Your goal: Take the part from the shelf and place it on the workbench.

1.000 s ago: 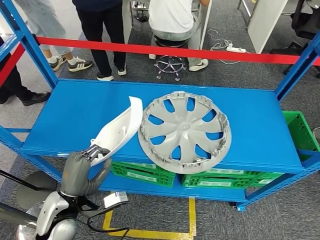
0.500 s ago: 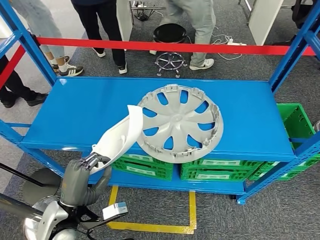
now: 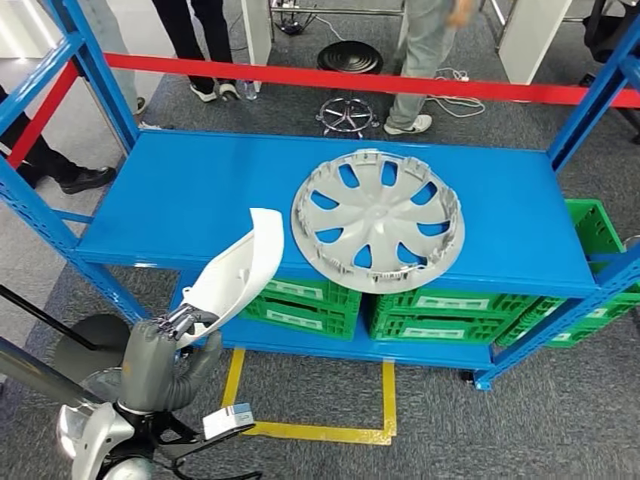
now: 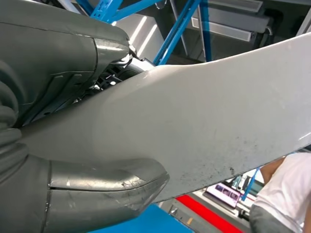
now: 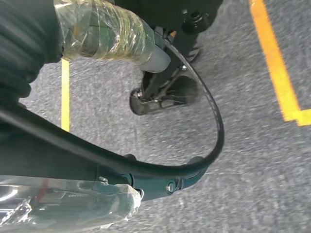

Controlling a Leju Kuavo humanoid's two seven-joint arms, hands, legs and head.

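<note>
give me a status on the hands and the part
Left hand grips the white part, held out over the shelf's front edge. Right hand's state cannot be told. Hubcap beside the part, not touching it.

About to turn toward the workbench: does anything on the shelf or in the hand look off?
One thing: the grey wheel cover sits at the front of the blue shelf, its rim overhanging the edge above the green crates. The left hand grips the white part by one end.
</note>
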